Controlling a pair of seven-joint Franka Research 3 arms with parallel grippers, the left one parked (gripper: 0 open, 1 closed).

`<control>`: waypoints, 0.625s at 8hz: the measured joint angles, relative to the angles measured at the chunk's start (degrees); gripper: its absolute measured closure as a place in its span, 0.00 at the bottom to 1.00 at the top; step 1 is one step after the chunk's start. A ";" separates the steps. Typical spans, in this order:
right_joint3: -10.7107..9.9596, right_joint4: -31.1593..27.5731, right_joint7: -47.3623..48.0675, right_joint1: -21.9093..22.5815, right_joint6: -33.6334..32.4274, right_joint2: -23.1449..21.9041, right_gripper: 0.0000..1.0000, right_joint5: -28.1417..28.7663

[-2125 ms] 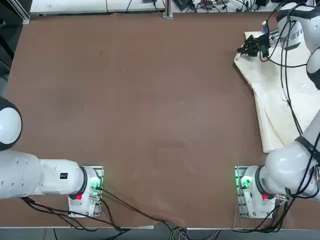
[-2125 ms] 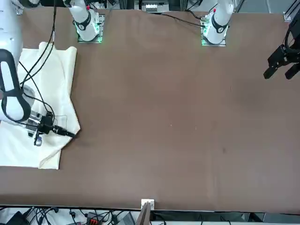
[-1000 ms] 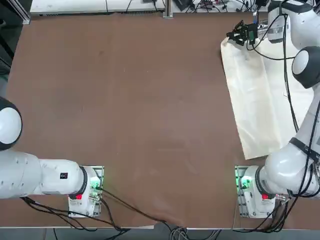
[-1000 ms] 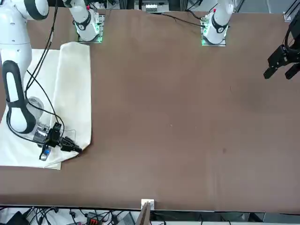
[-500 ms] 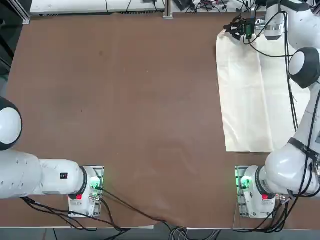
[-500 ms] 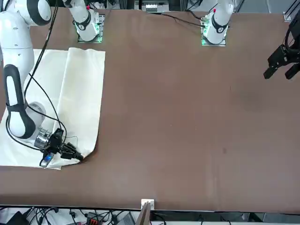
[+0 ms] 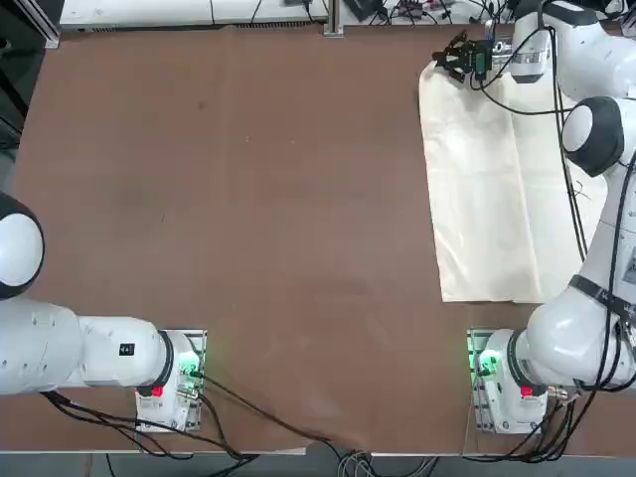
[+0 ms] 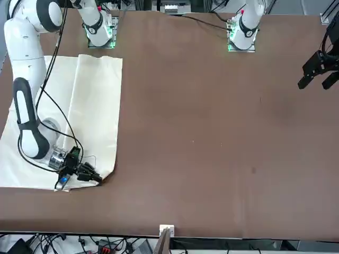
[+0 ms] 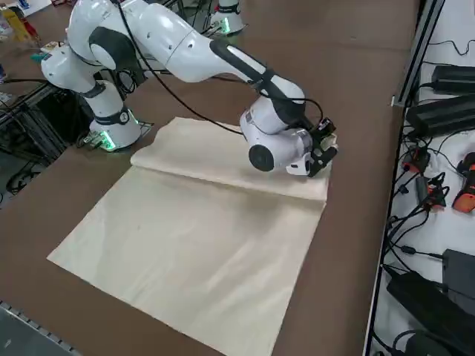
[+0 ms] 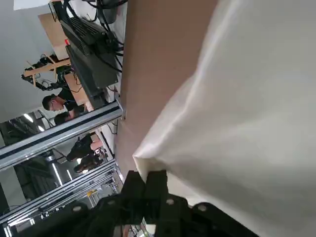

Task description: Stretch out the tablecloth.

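On the robot's right side of the brown worktop [image 7: 248, 199] lies the tablecloth [image 7: 497, 189], a cream sheet spread mostly flat with soft creases. In the top view it runs from the far edge of the worktop back toward the right arm's base, and its inner long edge faces the bare middle of the worktop. A lengthwise fold line divides it (clearest in the right side view, where a raised strip [image 9: 223, 159] lies over the broader flat part [image 9: 185, 259]).

At the cloth's far inner corner sits the right end effector [image 7: 455, 57], low over the worktop and pointing toward the middle. Its fingers [image 10: 148, 185] are pressed together on the corner of the tablecloth [image 10: 237, 113], as the wrist view shows; the pinched corner looks slightly lifted off the surface there, though that is hard to judge. In the front view the same end effector [image 8: 91, 176] sits at the cloth's [image 8: 90, 106] near corner, with black cables trailing back along the white arm. Beyond the worktop's far edge, cables and equipment lie on a white tabletop.
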 joint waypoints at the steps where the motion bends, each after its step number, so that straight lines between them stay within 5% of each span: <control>1: 0.00 0.56 0.02 0.12 0.45 0.50 0.98 0.27; 5: -0.08 3.99 1.95 0.23 4.47 3.21 0.98 1.35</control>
